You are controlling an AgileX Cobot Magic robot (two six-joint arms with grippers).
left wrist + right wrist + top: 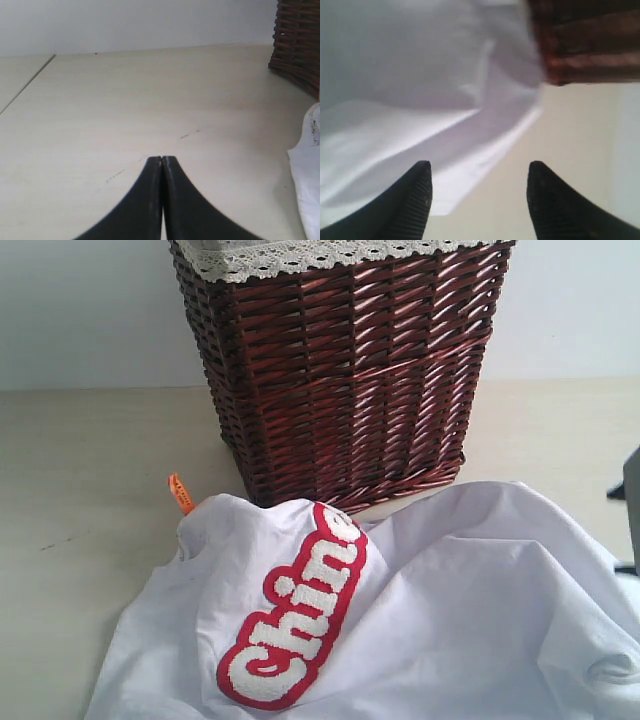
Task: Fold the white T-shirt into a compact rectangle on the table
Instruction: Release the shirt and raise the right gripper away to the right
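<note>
Soft white cotton T-shirt [480,610] sits rumpled on the pale beige tabletop [80,460], 6 o'clock of the dark wicker basket [340,370]; light and floppy, I'd pinch the hem. Left tool [162,159] pressed together, right tool [479,167] spread

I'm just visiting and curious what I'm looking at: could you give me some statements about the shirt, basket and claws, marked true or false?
1. The left claw is shut, with nothing in it. True.
2. The right claw is shut. False: its jaws stand apart.
3. The white T-shirt is folded into a neat rectangle. False: it lies rumpled on the table.
4. A wicker basket stands on the table. True.
</note>
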